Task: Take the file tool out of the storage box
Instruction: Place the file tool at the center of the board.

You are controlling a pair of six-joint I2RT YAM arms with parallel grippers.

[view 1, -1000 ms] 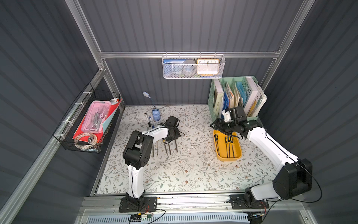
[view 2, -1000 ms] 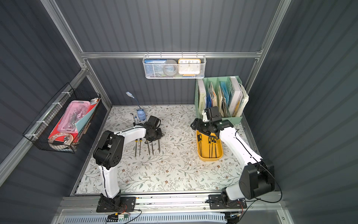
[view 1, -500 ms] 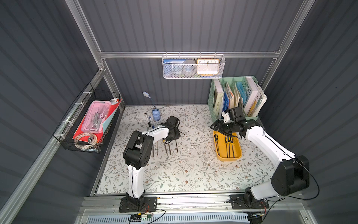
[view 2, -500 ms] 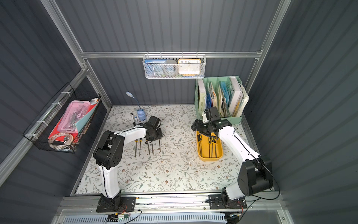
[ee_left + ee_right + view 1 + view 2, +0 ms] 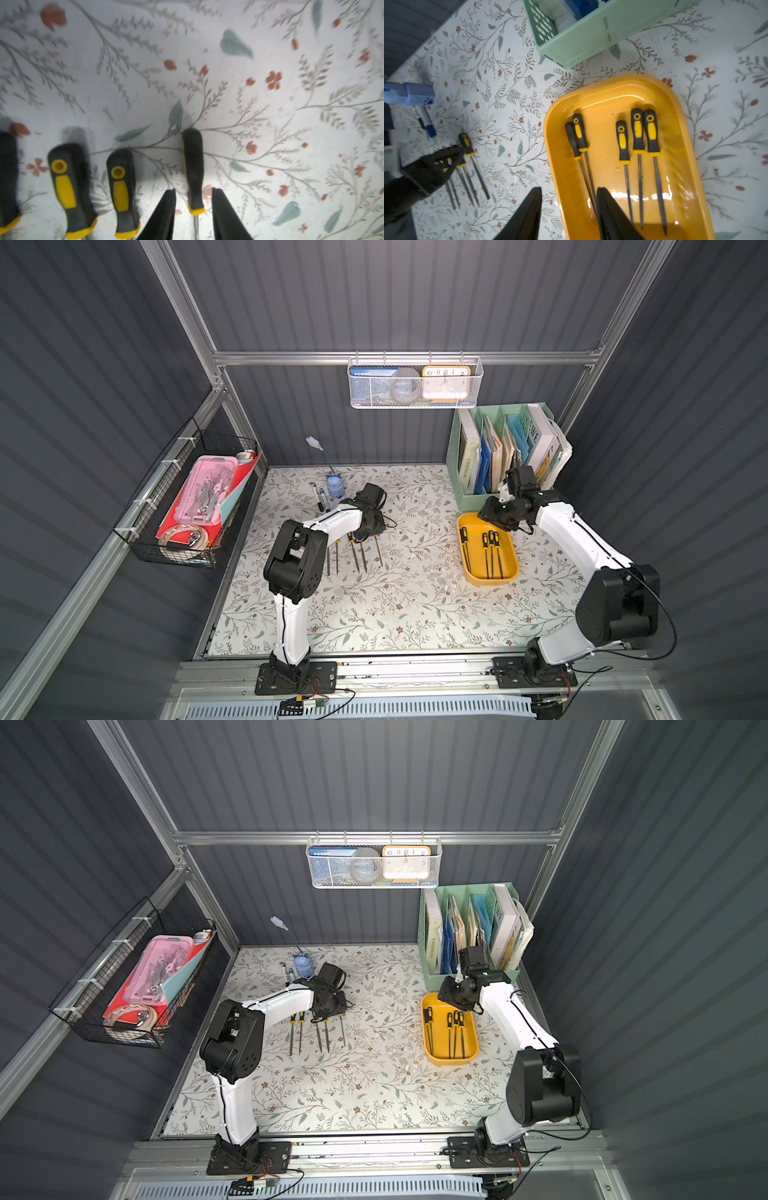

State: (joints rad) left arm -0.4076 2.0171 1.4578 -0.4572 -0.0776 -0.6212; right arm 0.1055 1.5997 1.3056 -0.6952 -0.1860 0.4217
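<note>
five files [image 5: 652, 133] in yellow storage box [image 5: 612, 87]

Glossy plastic storage box [image 5: 606, 166] holds files [image 5: 652, 133] with metal blades.

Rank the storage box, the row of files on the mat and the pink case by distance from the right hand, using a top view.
In a top view:
1. storage box: right side, just under the right hand.
2. row of files: left of centre, lying flat.
3. pink case: far left, up on the side wall.
</note>
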